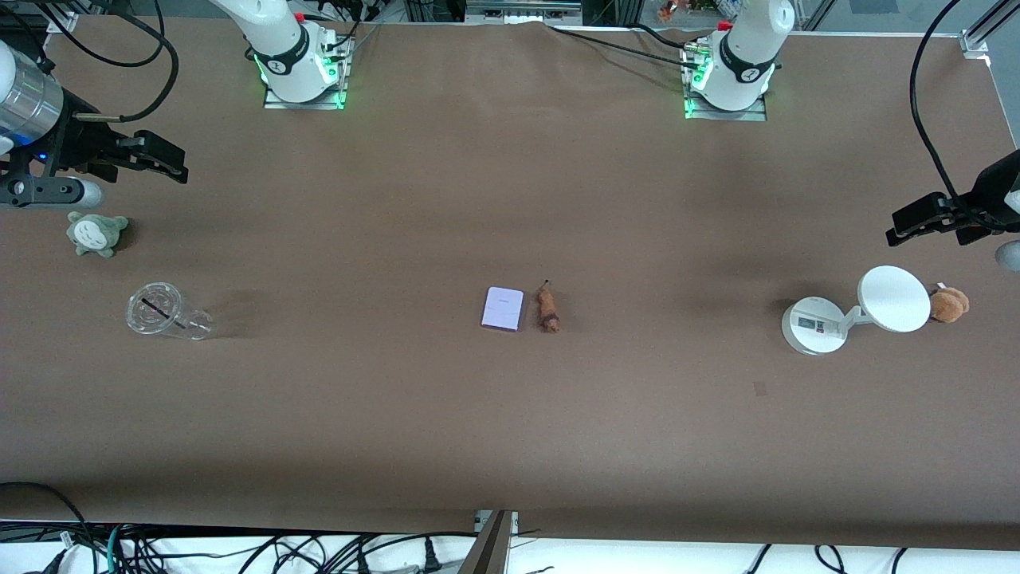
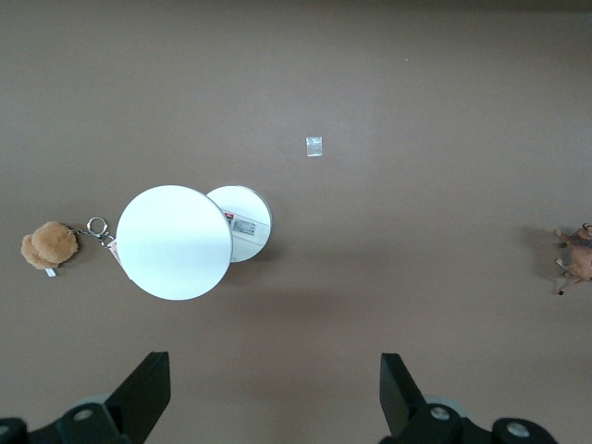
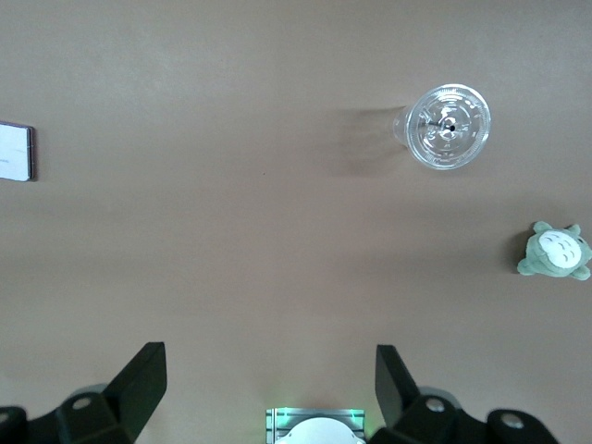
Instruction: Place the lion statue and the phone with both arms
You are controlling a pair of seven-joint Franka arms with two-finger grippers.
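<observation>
The pale-lavender phone (image 1: 503, 308) lies flat at the middle of the table. The small brown lion statue (image 1: 548, 309) lies right beside it, toward the left arm's end. My right gripper (image 1: 159, 159) is open and empty, up in the air at the right arm's end, over the table beside a green plush. My left gripper (image 1: 912, 222) is open and empty, up over the left arm's end beside the white device. The left wrist view shows its open gripper (image 2: 275, 393) and the lion (image 2: 575, 259) at the picture's edge. The right wrist view shows its open gripper (image 3: 268, 388) and the phone (image 3: 17, 152) at the edge.
A green-grey plush (image 1: 97, 233) and a clear plastic cup (image 1: 163, 312) standing upright are at the right arm's end. A white round-based device (image 1: 814, 325) with a round disc (image 1: 894, 298) and a tan plush keychain (image 1: 949, 304) stand at the left arm's end.
</observation>
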